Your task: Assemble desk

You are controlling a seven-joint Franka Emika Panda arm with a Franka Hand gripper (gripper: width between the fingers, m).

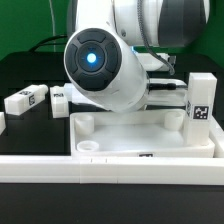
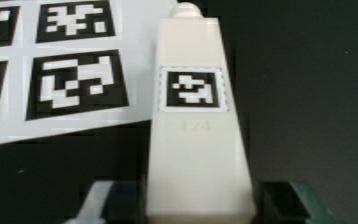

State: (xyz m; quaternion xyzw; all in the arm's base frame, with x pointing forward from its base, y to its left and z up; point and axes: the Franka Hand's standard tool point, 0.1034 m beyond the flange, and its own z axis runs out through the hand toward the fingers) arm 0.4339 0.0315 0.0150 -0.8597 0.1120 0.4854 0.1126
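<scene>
In the wrist view a white square-section leg [image 2: 197, 150] with a black-and-white tag runs out from between my gripper [image 2: 197, 205]. The dark fingers [image 2: 119, 200] press close on both of its sides, so the gripper is shut on this leg, above the black table. In the exterior view the arm's bulky body [image 1: 100, 65] hides the gripper. The white desk top [image 1: 110, 150], with a raised rim and corner sockets, lies in front of the arm. One leg [image 1: 200, 100] stands upright at its near corner on the exterior view's right. Two more legs [image 1: 25, 100] [image 1: 60, 97] lie on the table at the left.
The marker board [image 2: 51, 70] lies flat on the black table beside the held leg in the wrist view. A white border rail [image 1: 60, 165] runs along the front of the exterior view.
</scene>
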